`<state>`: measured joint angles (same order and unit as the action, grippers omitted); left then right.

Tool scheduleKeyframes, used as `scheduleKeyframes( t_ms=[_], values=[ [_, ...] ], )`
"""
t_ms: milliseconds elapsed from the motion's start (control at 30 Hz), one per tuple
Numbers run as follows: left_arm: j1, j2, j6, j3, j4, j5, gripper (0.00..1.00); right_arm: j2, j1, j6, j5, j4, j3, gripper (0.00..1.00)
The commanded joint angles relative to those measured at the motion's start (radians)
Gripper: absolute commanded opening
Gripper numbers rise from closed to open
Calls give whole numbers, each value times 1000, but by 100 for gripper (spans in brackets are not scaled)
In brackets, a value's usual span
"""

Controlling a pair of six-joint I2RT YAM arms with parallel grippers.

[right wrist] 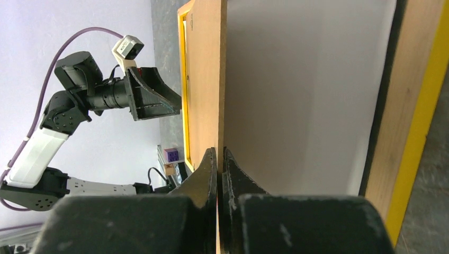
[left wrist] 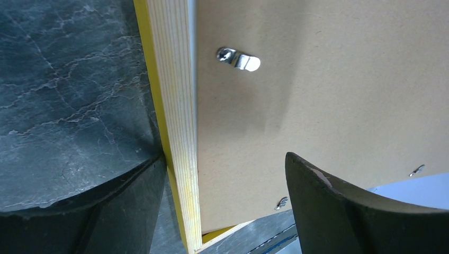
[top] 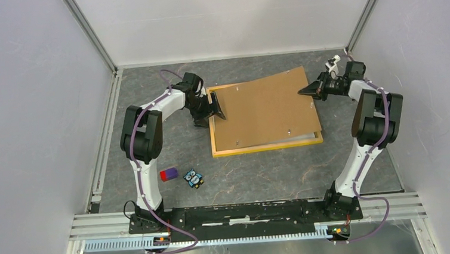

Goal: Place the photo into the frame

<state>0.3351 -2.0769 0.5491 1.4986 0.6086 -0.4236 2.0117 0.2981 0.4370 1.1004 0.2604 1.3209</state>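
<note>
**Backing panel going on over the seated photo**

Photo [right wrist: 296,95] lying white back up inside the frame [top: 260,148], at the middle of the table [top: 262,184]. Only that plain back showing, under the raised brown backing panel [top: 263,109]. Panel resting askew on the frame, twisted off square, its 3 o'clock side lifted clear.

Right gripper [top: 307,90] clenched on the panel's edge near the 2 o'clock corner. Left gripper [top: 211,111] released, jaws spread astride the frame's 9 o'clock rail, grasping nothing.

Step in hand, by judgement: photo apparently already seated, backing being fitted over it. For the next move: turn the panel square to the frame, then lower it inside the rails without dragging the photo, steadying the 9 o'clock rail meanwhile. Probably then turn the metal tabs [left wrist: 239,58] to lock it.

Counted:
- one photo
- one frame
- one backing panel
- two grippers
- three metal tabs in the left wrist view
- one red-and-purple block [top: 168,174] and one owl figure [top: 194,178], just beside each other, at 7 o'clock from the frame and well apart from it
</note>
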Motion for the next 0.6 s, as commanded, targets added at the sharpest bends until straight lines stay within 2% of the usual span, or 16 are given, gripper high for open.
scheduleKeyframes(
  t_ms=[0,100,300,400,567],
  values=[
    [10,10,39,3,-86,-79,88,50,-50,-111,-19,52,88,4],
    [10,12,39,6,-86,-80,88,72,-65,-117,-28,55,118,13],
    [10,18,38,2,-84,-73,88,87,-74,-196,-116,165,213,42],
    [10,19,40,2,-82,-75,88,79,-73,-224,-170,208,249,54],
    [10,27,38,2,-75,-72,88,69,-80,-293,-318,320,305,62]
  ],
)
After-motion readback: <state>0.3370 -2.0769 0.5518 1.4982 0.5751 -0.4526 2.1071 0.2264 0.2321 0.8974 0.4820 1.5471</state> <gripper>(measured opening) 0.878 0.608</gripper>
